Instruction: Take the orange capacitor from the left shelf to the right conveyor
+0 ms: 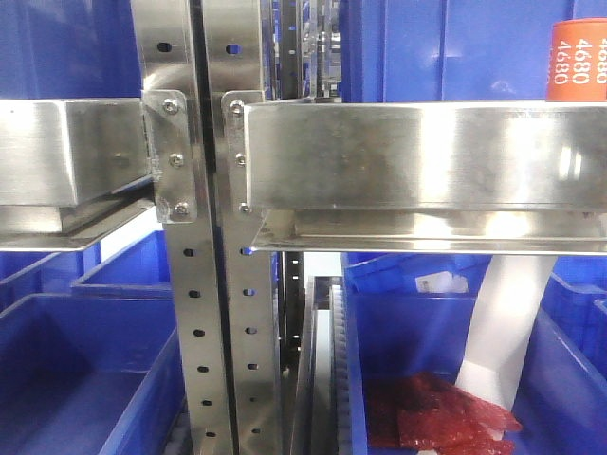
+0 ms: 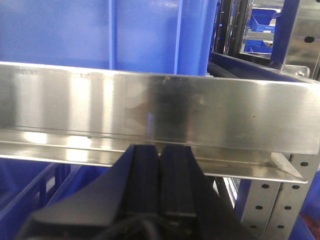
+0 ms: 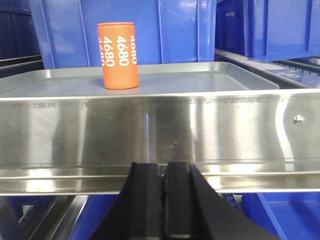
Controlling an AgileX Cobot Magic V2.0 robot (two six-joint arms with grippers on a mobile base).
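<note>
- Left gripper (image 2: 160, 152): pads pressed flat together with nothing between them, nosed up to the steel shelf rail (image 2: 150, 107). There's a blue bin (image 2: 100, 30) behind it.
- There it is! The orange capacitor (image 3: 119, 55) stands upright on the steel tray (image 3: 210, 80), with "4680" in white on its sleeve. The front view catches it at far right (image 1: 577, 59).
- It looks like a rigid, light can with a slick sleeve, so it's likely to topple if nudged. Best hold is mid-body, across the round sides.
- Right gripper (image 3: 164, 167): fingers tight against each other, empty, sitting low under the tray's front edge.
</note>
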